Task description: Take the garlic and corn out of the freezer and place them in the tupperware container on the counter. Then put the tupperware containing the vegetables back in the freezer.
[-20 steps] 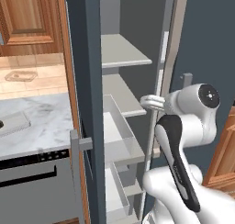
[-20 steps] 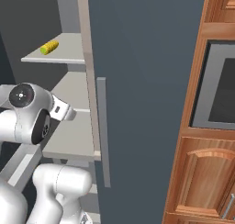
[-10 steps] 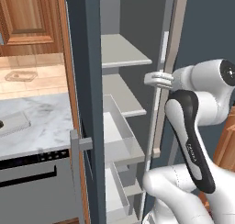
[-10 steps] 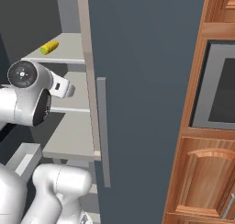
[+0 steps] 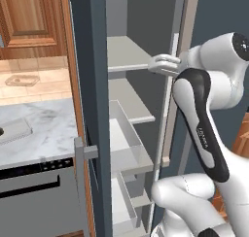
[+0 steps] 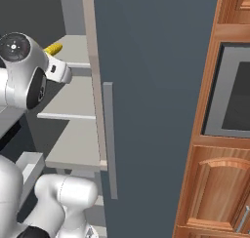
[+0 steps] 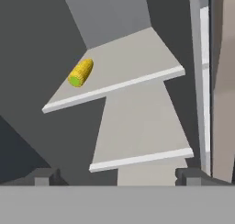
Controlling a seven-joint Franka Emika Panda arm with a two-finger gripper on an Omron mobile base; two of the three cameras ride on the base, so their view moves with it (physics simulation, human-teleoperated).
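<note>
The hand view showed the corn [image 7: 81, 72] at upper left on a freezer [image 7: 124, 58] shelf; the pincer [image 7: 117, 176] gaped wide, empty.

The left base view showed the container [image 5: 22, 79] at the left edge on the worktop [image 5: 44, 129].

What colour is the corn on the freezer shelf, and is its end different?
The corn is bright yellow with a green end, clearest in the hand view.

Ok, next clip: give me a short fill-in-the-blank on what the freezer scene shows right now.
1. The corn lies on a freezer ____.
2. The pincer is ____, holding nothing.
3. The clear tupperware sits on the ____.
4. The freezer door stands ____.

Missing: shelf; open; counter; open
</note>
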